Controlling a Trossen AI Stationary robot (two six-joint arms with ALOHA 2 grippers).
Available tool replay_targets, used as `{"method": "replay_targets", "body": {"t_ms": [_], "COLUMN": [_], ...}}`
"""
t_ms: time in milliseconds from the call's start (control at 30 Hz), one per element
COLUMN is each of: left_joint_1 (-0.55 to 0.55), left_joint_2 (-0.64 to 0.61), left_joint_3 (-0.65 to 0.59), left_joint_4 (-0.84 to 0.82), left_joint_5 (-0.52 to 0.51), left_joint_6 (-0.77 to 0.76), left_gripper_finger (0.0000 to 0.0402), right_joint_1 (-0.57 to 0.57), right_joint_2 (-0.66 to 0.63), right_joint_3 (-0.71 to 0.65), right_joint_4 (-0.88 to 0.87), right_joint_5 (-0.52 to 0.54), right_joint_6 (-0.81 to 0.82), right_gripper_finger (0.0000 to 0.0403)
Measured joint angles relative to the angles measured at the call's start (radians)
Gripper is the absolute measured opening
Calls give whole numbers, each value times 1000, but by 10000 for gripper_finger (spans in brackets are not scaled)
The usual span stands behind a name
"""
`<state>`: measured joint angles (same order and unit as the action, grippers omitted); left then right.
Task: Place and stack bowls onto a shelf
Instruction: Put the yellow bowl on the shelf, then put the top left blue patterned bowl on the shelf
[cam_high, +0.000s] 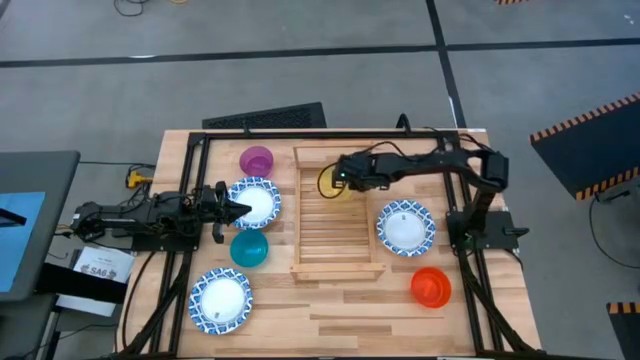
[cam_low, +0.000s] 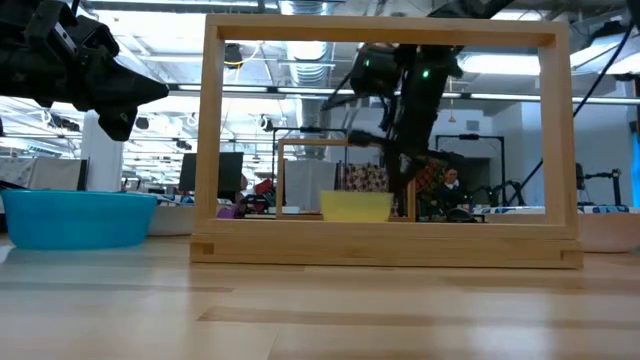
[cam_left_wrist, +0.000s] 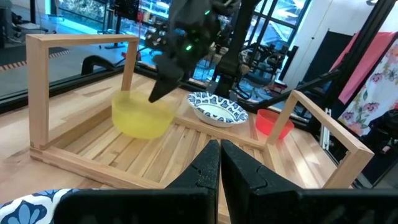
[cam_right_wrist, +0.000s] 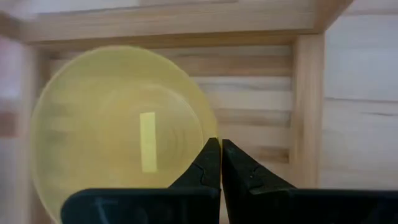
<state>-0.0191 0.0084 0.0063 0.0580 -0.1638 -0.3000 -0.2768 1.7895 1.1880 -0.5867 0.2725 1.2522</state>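
Hovering, right gripper (cam_right_wrist: 220, 152) jaws clenched on yellow bowl's rim, seeding shelf (cam_high: 338, 225) corner for stacking; left gripper (cam_high: 232, 208) closed empty above patterned bowl (cam_high: 256, 201).

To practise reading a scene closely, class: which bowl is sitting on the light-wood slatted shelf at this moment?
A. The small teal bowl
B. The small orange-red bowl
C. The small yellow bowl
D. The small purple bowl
C: the small yellow bowl rests on the slats at one end of the light-wood slatted shelf, gripped by the right pincer, while the other small bowls sit on the tabletop outside its rails.
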Motion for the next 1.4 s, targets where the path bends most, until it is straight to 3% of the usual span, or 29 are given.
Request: {"method": "replay_targets", "body": {"t_ms": [533, 700, 867, 1133, 1300, 1400], "left_joint_1": [0, 0, 0, 0, 0, 0], "left_joint_2": [0, 0, 0, 0, 0, 0], "left_joint_3": [0, 0, 0, 0, 0, 0], "left_joint_4": [0, 0, 0, 0, 0, 0], "left_joint_5": [0, 0, 0, 0, 0, 0], "left_joint_6": [0, 0, 0, 0, 0, 0], "left_gripper_finger": [0, 0, 0, 0, 0, 0], "right_joint_1": [-27, -27, -33, -41, 41, 108], "right_joint_2": [56, 56, 25, -85, -201, -269], "right_joint_3": [17, 17, 17, 17, 17, 1], "right_joint_4": [52, 49, 23, -140, -354, -456], "right_joint_5": [-49, -50, -67, -69, -8, 51], "right_joint_6": [40, 28, -32, -223, -424, -464], "right_gripper_finger": [45, 74, 129, 225, 246, 248]}}
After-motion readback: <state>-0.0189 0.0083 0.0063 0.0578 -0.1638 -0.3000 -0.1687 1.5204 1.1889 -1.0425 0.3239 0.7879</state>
